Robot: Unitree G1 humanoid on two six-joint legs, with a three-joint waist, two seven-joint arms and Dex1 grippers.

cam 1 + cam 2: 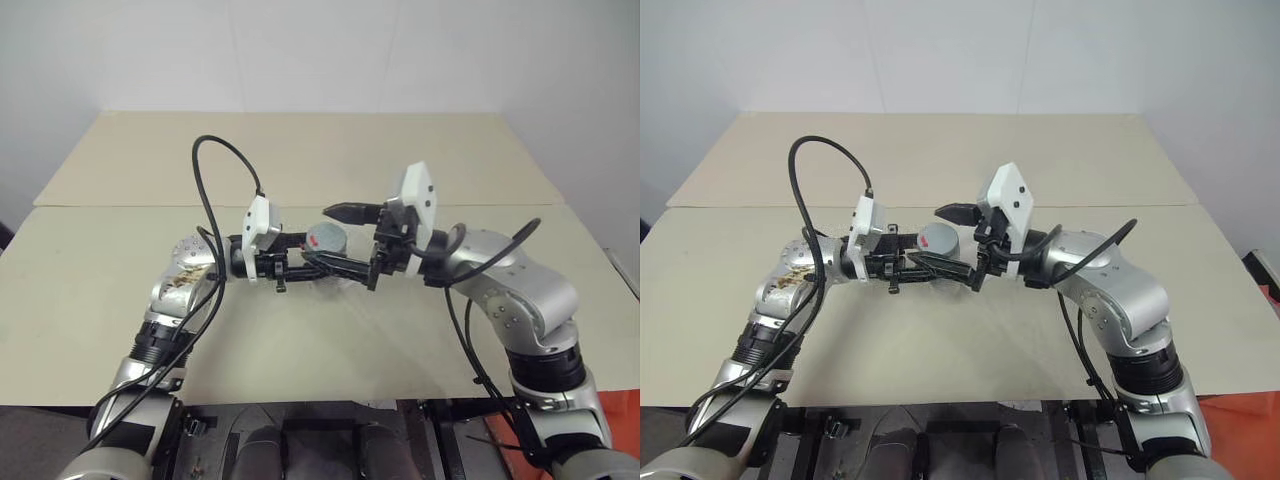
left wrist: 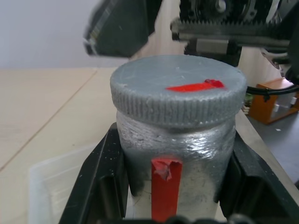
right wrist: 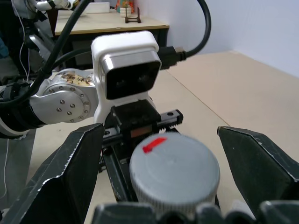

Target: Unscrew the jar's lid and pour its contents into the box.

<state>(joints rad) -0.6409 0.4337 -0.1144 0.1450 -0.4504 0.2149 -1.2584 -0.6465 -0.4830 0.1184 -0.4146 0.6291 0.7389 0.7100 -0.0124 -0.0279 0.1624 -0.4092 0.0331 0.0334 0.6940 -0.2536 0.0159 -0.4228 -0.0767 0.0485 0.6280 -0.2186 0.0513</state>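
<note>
Overhead a beige table (image 1: pixel 300 330) by white walls, left fingers (image 2: pixel 100 182) clench the jar (image 2: pixel 175 154), right fingers (image 3: pixel 261 163) released.

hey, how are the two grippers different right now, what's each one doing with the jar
The left gripper is shut on the jar, its fingers pressed against the jar's sides below the lid. The right gripper is open, its fingers standing to either side of the lid without touching it. The left carries the jar; the right holds nothing. Both are raised above the table and point toward each other.
</note>
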